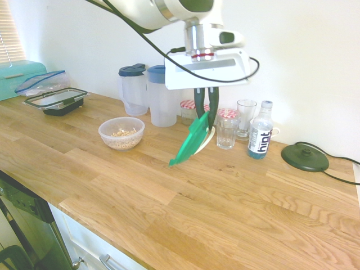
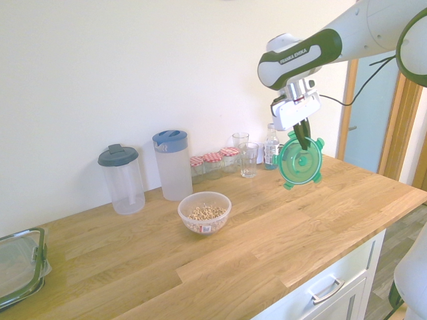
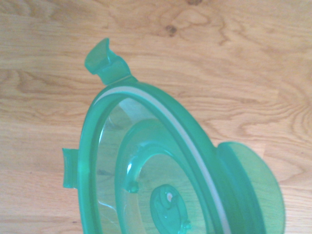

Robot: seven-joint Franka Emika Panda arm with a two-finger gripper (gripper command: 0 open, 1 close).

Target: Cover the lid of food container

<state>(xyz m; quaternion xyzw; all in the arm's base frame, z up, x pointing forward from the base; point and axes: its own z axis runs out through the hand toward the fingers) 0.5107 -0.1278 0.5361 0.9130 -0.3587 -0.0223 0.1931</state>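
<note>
My gripper is shut on the upper edge of the green lid, which hangs tilted above the wooden counter. From the other side the lid faces the camera, with its snap tabs and white rim ring showing below the gripper. The wrist view is filled by the lid over bare wood. The food container, a small clear bowl of tan cereal bits, stands on the counter to the lid's left, well apart from it. In the second exterior view, the bowl sits left of and lower than the lid.
Along the wall stand two blue-lidded jugs, red-capped jars, a glass and a water bottle. A black corded kettle base lies at the right. A rectangular black-rimmed container sits at the far left.
</note>
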